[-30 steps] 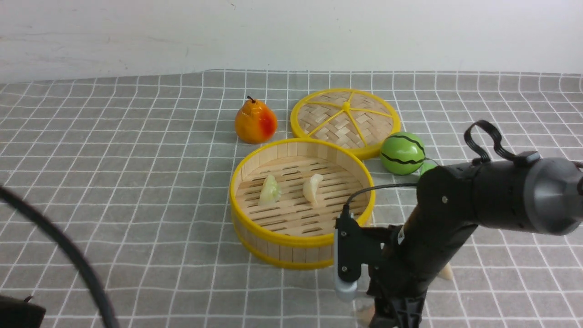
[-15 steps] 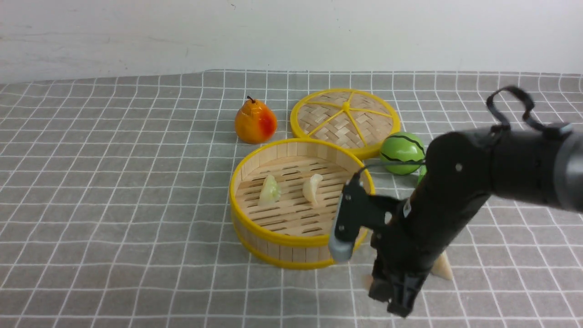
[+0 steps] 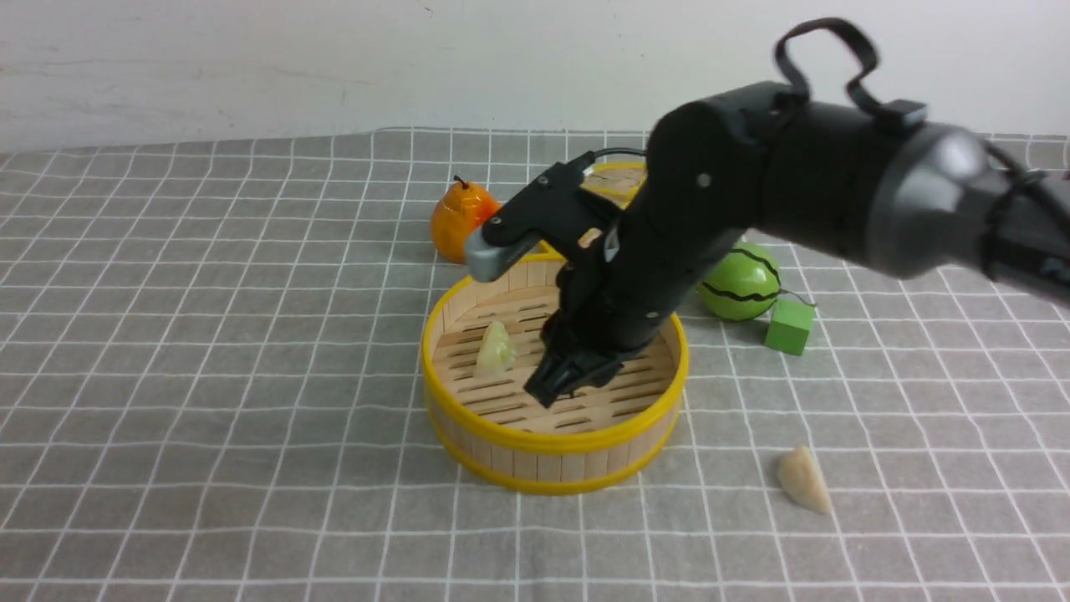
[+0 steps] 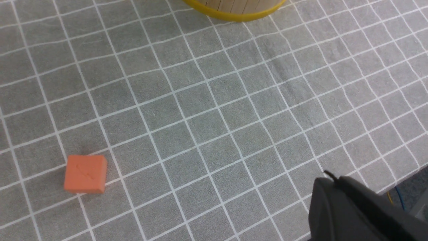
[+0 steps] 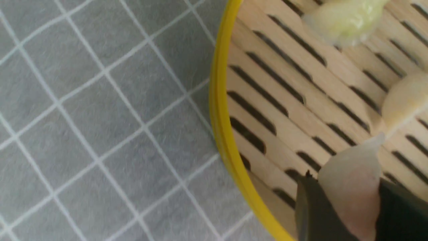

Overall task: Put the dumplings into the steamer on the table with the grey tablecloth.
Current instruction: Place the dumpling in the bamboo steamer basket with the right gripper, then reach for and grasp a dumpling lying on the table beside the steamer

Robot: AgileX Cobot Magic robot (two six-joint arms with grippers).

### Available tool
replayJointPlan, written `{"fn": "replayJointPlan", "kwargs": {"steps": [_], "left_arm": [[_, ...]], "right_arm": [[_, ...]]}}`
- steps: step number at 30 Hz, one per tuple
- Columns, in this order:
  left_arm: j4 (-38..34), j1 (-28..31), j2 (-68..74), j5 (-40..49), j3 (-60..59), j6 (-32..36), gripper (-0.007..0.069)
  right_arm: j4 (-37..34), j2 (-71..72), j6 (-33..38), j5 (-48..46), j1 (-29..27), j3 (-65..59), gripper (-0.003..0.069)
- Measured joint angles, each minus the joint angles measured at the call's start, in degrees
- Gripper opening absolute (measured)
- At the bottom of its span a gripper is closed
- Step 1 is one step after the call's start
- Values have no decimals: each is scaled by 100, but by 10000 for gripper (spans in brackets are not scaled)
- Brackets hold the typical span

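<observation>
Right wrist view: jaws pinch pinkish dumpling [image 5: 351, 187] over steamer [image 5: 220, 100].

This looks like a robot test bench in a lab. A table is draped in a grey tablecloth [image 3: 209, 334] against a bare white wall [image 3: 334, 58], and a black robot arm [image 3: 794, 184] reaches over it. Only props are laid out: plastic pear [image 3: 456, 219], toy watermelon [image 3: 744, 288], green cube [image 3: 789, 326], orange cube [image 4: 85, 174], toy dumpling [image 3: 804, 479] and bamboo steamer [image 3: 552, 451].

Steamer [image 3: 543, 443] floor: pale green dumpling [image 3: 496, 349] left; right gripper [image 3: 552, 385], holding pinkish dumpling [image 5: 351, 180], centre; front slats bare. Near rim: pear [image 3: 456, 221] behind-left, striped green ball [image 3: 740, 288] and green cube [image 3: 789, 326] right. Grey tablecloth [image 3: 209, 334] left and front: open.
</observation>
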State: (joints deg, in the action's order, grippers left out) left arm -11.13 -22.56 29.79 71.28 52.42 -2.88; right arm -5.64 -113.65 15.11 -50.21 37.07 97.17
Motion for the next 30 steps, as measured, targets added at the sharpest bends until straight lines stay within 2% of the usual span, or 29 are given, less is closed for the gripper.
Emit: {"fn": "replayJointPlan", "kwargs": {"steps": [5,11,13,16,18,19,20,23,26,30], "left_arm": [[-40,0,0,0,0,0,-14],[-40,0,0,5,0,0,-13],[-43,0,0,5,0,0,-13],[-43,0,0,5,0,0,-12],[-48,0,0,5,0,0,-12],[-47,0,0,5,0,0,-12],[-47,0,0,5,0,-4,-11],[-50,0,0,5,0,-4,-10],[-107,0,0,5,0,-4,-9],[-131,0,0,5,0,-4,-6]], "right_arm": [[300,-785,-665,-215,91,800,184],[412,-1413,-839,-337,85,1216,192],[386,-1486,-891,-350,85,1222,234],[379,-1492,-1034,-412,85,1250,335],[379,-1416,-1136,-671,85,1362,441],[379,-1416,-1136,-671,85,1376,441],[374,-1340,-1141,-952,85,1487,497],[388,-1096,-1103,-1737,85,1954,585],[471,-741,-1004,-1949,85,2133,602],[472,-161,-983,-2003,85,1880,577]]}}
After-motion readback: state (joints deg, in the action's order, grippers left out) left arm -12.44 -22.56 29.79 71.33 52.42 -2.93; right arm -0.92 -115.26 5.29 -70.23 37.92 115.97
